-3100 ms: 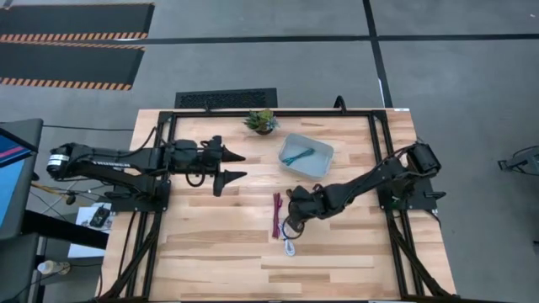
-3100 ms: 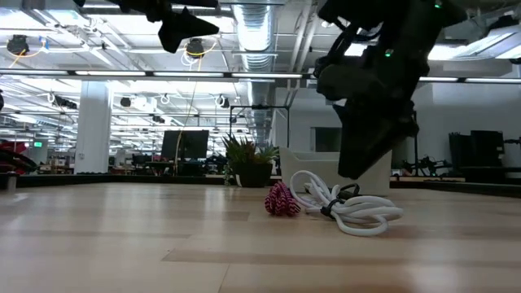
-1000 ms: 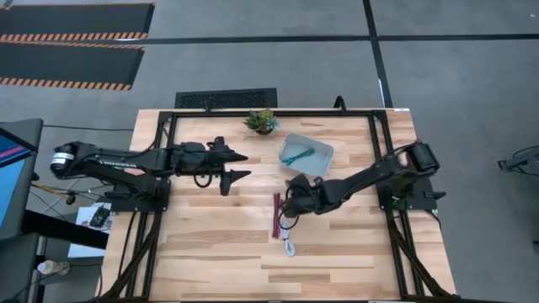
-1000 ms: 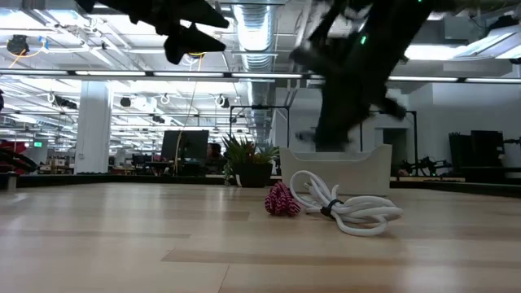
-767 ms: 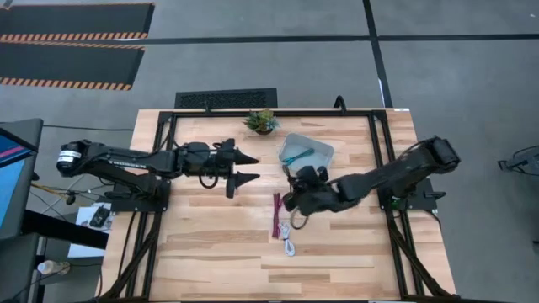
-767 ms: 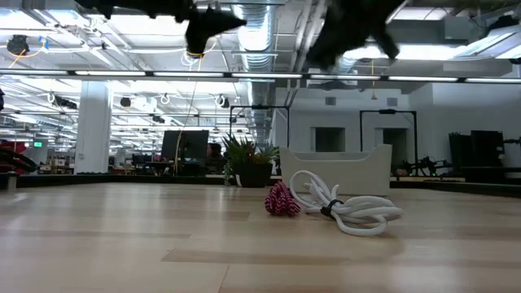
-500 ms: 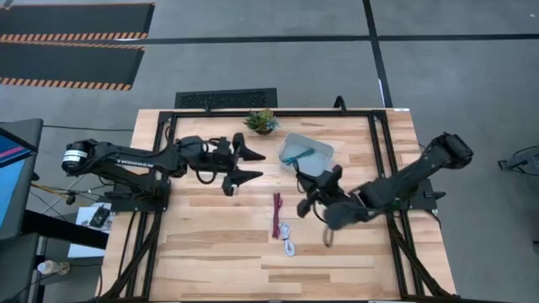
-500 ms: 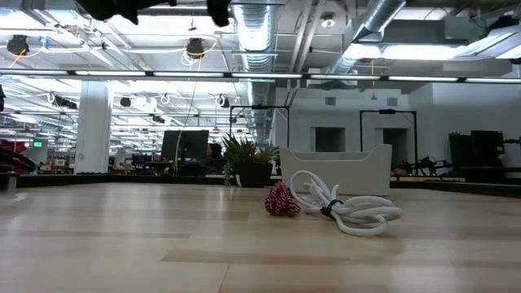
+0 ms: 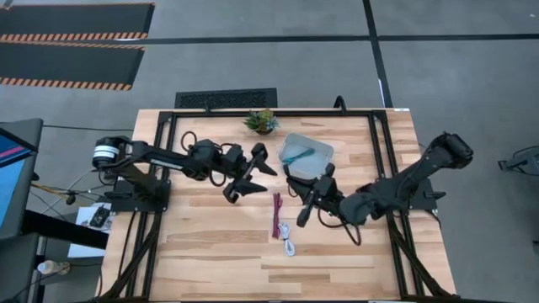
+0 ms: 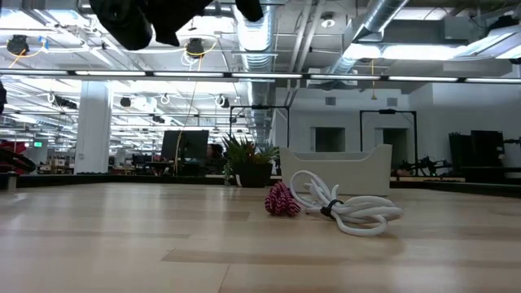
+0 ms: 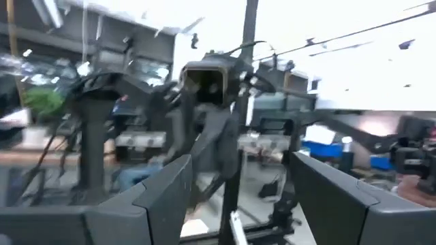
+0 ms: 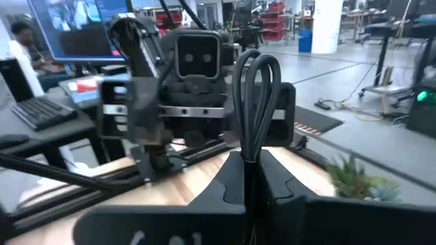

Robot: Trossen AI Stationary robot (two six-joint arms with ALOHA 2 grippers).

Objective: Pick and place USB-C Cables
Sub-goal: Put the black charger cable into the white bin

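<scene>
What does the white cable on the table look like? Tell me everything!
The white cable is a thin, smooth, rubbery-looking cord wound into loose loops and cinched by a dark tie. It lies flat on the wooden table, right beside the maroon-red cable, in front of the pale bin. No claw touches it.

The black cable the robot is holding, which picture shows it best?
The right wrist view: the black cable stands looped, pinched in the right gripper. The high view shows only a dark blur at that gripper. The low and left wrist views don't show it.
</scene>
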